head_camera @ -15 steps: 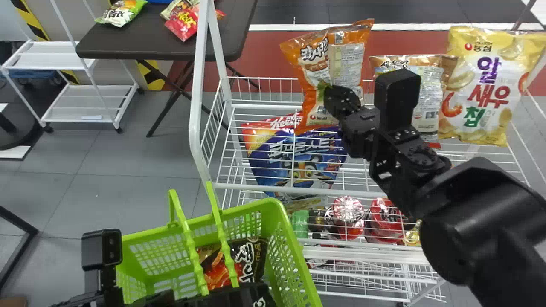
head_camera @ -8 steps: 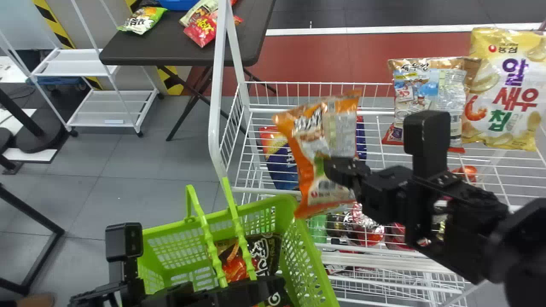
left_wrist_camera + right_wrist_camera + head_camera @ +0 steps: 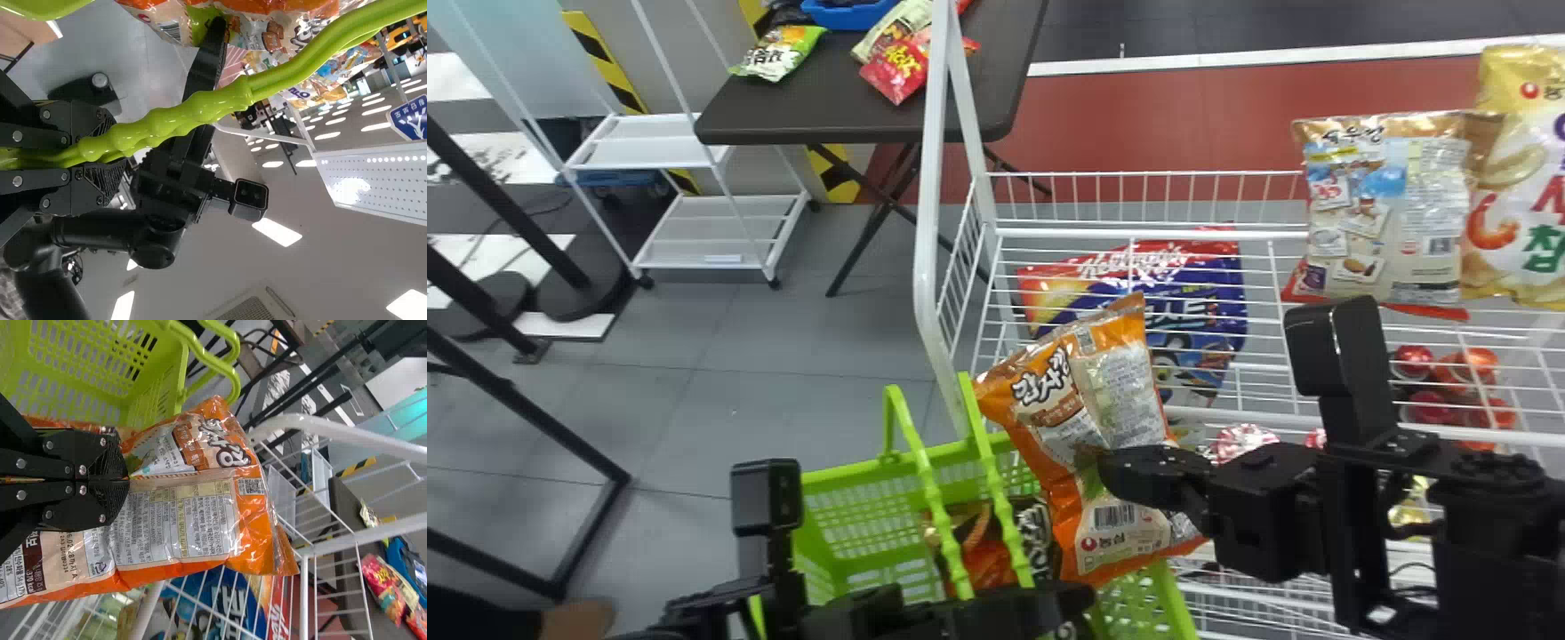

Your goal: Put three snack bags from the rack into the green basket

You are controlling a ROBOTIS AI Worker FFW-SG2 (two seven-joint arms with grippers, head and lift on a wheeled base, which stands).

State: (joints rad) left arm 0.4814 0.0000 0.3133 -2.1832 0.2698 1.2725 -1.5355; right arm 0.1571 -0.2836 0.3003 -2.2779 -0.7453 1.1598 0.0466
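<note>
My right gripper (image 3: 1116,471) is shut on an orange snack bag (image 3: 1049,418), which overlaps the green basket's (image 3: 863,480) right side in the head view. In the right wrist view the gripper (image 3: 127,479) pinches the bag's (image 3: 180,527) back, with basket mesh (image 3: 80,360) beyond it. At the bottom of the head view, my left gripper (image 3: 996,609) is at the basket handles; the left wrist view has the gripper (image 3: 122,155) shut on a green handle (image 3: 220,100). A dark snack bag with red artwork (image 3: 985,556) lies inside the basket, and part of another black bag (image 3: 1069,630) shows.
The white wire rack (image 3: 1138,233) adjoins the basket's right side. A brown-and-white bag (image 3: 1387,213) and a yellow bag (image 3: 1516,178) stand at its right, with a blue cereal bag (image 3: 1205,293) farther left. Behind is a dark table (image 3: 809,111) with small packets.
The right gripper has carried the orange bag from above the rack down and over toward the basket. The head view has shifted, so the scene sits farther right; the left gripper stays at the handles.
</note>
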